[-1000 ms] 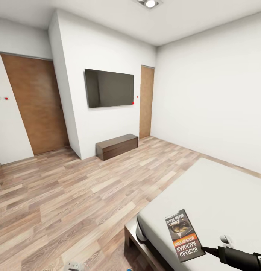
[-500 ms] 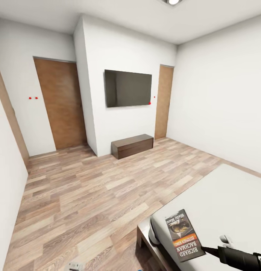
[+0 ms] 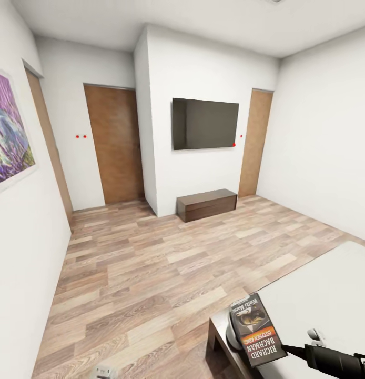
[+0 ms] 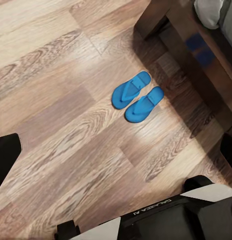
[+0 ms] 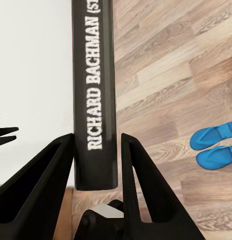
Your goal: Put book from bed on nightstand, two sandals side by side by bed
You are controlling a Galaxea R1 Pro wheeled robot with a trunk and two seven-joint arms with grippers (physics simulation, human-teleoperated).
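Bedroom's mostly bare plank floor (image 3: 151, 273), with a wall TV (image 3: 205, 123), a low bench (image 3: 206, 204) under it and 3 wood doors. From the head cam, the right gripper (image 3: 284, 348) pinches the book (image 3: 257, 329) by its edge, over the bed (image 3: 319, 284) corner. The right wrist cam has the spine clamped between both fingers (image 5: 53, 175). The left wrist cam catches the 2 sandals (image 4: 138, 96) side by side beside the bed frame; can't tell the left gripper's state.

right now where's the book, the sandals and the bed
book (image 3: 257, 330), head view, cover's orange band
sandals (image 4: 138, 96), left wrist view, where the pair's inner edges meet
bed (image 3: 330, 284), head view, bare grey mattress top
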